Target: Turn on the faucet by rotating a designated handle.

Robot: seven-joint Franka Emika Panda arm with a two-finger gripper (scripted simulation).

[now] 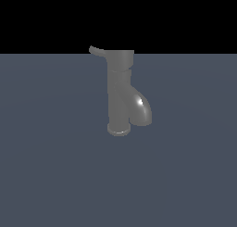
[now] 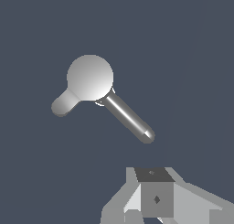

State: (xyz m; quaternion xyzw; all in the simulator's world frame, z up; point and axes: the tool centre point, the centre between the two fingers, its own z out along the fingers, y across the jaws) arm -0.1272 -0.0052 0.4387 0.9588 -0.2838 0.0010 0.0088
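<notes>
A: In the exterior view, what did you have in front of you?

B: You had the faucet (image 1: 121,91) standing upright on the counter (image 1: 51,175), its round base flange flat on the surface and its thick glossy spout (image 1: 141,108) curving down toward the exterior view's right. The handle (image 1: 96,50) was the thin lever projecting from the wide cap (image 1: 120,59) toward the exterior view's left. No arm appeared in that view at all.

A: And the wrist view?

B: You looked straight down on the cap's round top (image 2: 90,77), with two pieces projecting from it: a long, slim, shiny rod (image 2: 128,117) and a short, stubby, matte one (image 2: 65,103). Going by the exterior view, the stubby one was probably the handle, but I can't be sure from above. The gripper (image 2: 155,198) sat at the picture's edge, well apart from the faucet and touching nothing.

A: Was it open?

B: You couldn't tell; only its body showed, not the fingertips. It held nothing visible.

A: How should you have approached?

B: I'd judge you needed to come down beside the lever near its free tip, then push sideways around the cap's axis, keeping clear of the spout.
</notes>
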